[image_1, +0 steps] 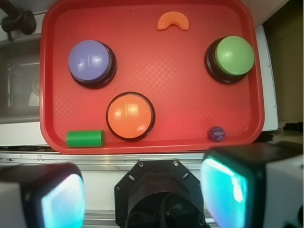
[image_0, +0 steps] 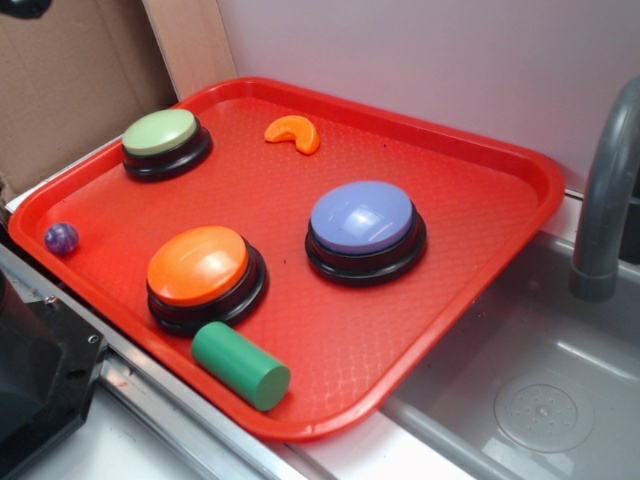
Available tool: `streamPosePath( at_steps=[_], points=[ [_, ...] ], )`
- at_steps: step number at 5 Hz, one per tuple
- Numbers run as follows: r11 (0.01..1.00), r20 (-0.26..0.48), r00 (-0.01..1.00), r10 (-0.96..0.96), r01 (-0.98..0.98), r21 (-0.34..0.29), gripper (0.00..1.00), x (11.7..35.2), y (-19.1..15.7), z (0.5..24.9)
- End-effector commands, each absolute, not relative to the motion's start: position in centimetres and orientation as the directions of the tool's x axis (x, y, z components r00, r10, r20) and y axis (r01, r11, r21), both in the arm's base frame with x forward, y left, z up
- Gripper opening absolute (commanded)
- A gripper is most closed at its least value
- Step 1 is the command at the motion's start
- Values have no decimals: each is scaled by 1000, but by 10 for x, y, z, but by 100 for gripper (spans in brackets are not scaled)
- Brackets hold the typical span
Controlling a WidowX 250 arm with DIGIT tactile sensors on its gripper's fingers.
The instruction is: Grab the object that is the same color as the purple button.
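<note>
A small marbled purple ball (image_0: 61,238) (image_1: 217,134), the object, rests on the red tray (image_0: 470,250) (image_1: 180,71) by its near-left rim. The purple button (image_0: 362,222) (image_1: 90,61), lavender dome on a black base, stands mid-tray. In the wrist view my gripper (image_1: 142,194) is open, its two pads wide apart over the robot base, outside the tray's near rim; nothing is between them. The ball lies just beyond the right pad (image_1: 228,187). Only a dark bit of the gripper shows in the exterior view, at the top-left corner.
An orange button (image_0: 203,270) (image_1: 129,115), a light-green button (image_0: 163,140) (image_1: 232,57), a green cylinder (image_0: 240,365) (image_1: 85,138) and an orange crescent (image_0: 294,133) (image_1: 173,21) share the tray. A steel sink (image_0: 530,400) with a grey faucet (image_0: 605,200) lies to the right. Cardboard (image_0: 70,80) stands behind.
</note>
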State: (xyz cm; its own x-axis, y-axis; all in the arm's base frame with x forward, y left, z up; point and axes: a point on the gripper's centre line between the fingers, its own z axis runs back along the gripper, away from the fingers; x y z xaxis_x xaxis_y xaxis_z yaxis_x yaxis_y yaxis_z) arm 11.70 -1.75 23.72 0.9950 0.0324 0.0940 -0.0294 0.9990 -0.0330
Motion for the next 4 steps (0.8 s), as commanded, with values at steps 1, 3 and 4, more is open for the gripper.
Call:
streamPosePath(
  at_steps=[1, 3, 4],
  points=[
    [999, 94, 995, 32, -29, -33, 100, 117, -18, 237],
    [999, 97, 995, -28, 32, -43, 100, 128, 22, 194],
    [992, 123, 985, -124, 118, 53, 100, 132, 41, 169]
  ],
)
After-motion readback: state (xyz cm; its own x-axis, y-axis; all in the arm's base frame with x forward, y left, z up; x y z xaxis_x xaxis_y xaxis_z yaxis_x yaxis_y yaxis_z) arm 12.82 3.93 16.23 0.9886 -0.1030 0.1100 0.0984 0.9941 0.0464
